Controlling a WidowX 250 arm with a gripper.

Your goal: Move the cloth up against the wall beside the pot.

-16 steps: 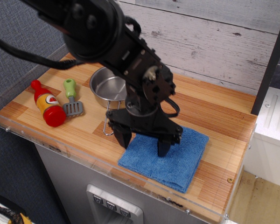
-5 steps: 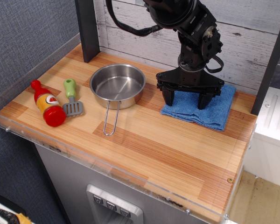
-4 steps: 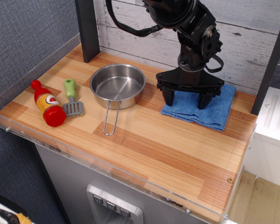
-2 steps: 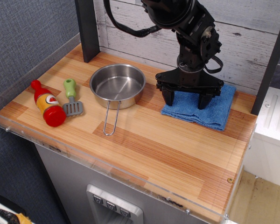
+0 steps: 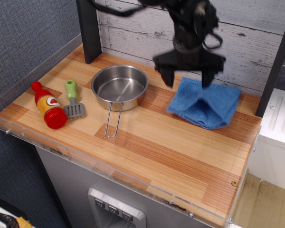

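Observation:
The blue cloth [image 5: 206, 105] lies rumpled at the back right of the wooden counter, its far edge up by the whitewashed plank wall [image 5: 242, 45]. The steel pot [image 5: 119, 86] stands to its left, with its wire handle [image 5: 113, 121] pointing to the front. My black gripper [image 5: 187, 78] hangs open just above the cloth's far edge, in front of the wall, with both fingers spread wide and nothing between them.
A red toy bottle [image 5: 48, 105] and a green-handled spatula [image 5: 73, 98] lie at the left of the counter [image 5: 147, 147]. Dark posts stand at the back left [image 5: 88, 28] and the far right [image 5: 275, 61]. A clear plastic lip [image 5: 104, 166] rims the counter's front and left edges.
My gripper was down on the cloth with its fingers on it; now it has lifted clear and moved slightly back. The cloth stays by the wall, more bunched up.

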